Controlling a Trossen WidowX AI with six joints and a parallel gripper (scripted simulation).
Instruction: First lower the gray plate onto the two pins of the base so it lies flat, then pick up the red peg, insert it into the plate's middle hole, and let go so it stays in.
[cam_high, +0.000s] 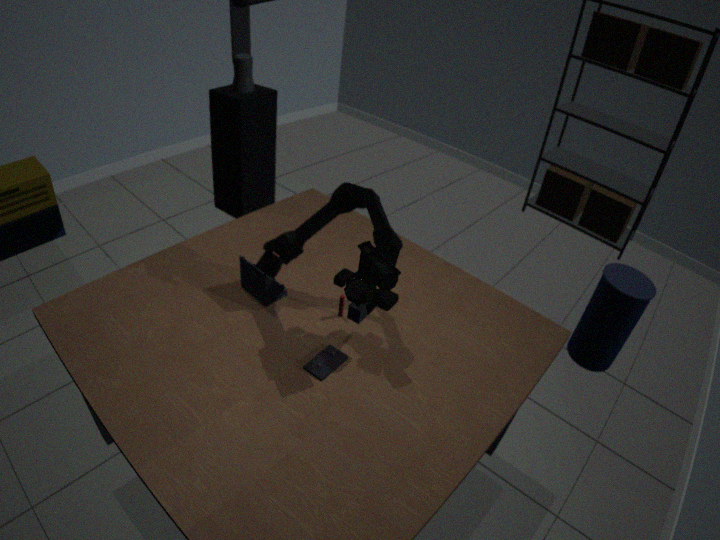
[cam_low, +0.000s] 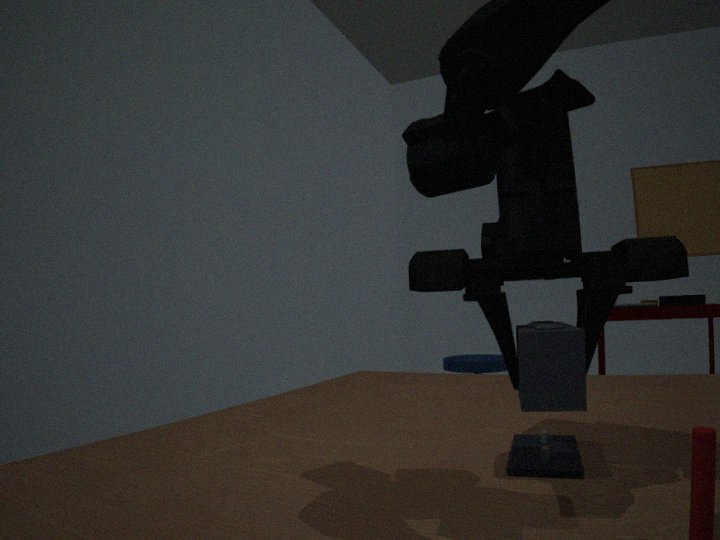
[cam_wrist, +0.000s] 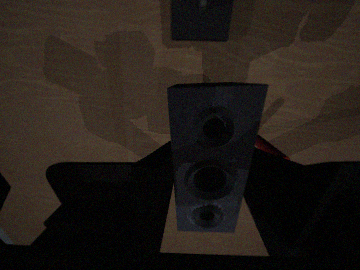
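My gripper (cam_low: 551, 380) (cam_wrist: 201, 143) is shut on the gray plate (cam_high: 357, 312) (cam_low: 552, 354) (cam_wrist: 182, 107), with one finger on each long side. The plate hangs about level above the table, its holes facing up. The dark base (cam_high: 325, 362) (cam_low: 520, 462) (cam_wrist: 200, 27) lies flat on the table, past the plate's far end in the wrist view and apart from it. Just one of its two pins can be seen pointing up in the exterior view; one pin (cam_wrist: 202, 3) shows at the wrist view's top edge. The red peg (cam_high: 341, 306) (cam_low: 702, 482) stands upright beside the plate; the right finger mostly hides it in the wrist view.
The wooden table (cam_high: 232, 441) (cam_low: 174, 494) carries the arm, whose foot is beside a dark upright panel (cam_high: 255, 281). A blue cylinder (cam_high: 610, 316), a shelf rack (cam_high: 610, 130) and a black pedestal (cam_high: 243, 151) stand off the table.
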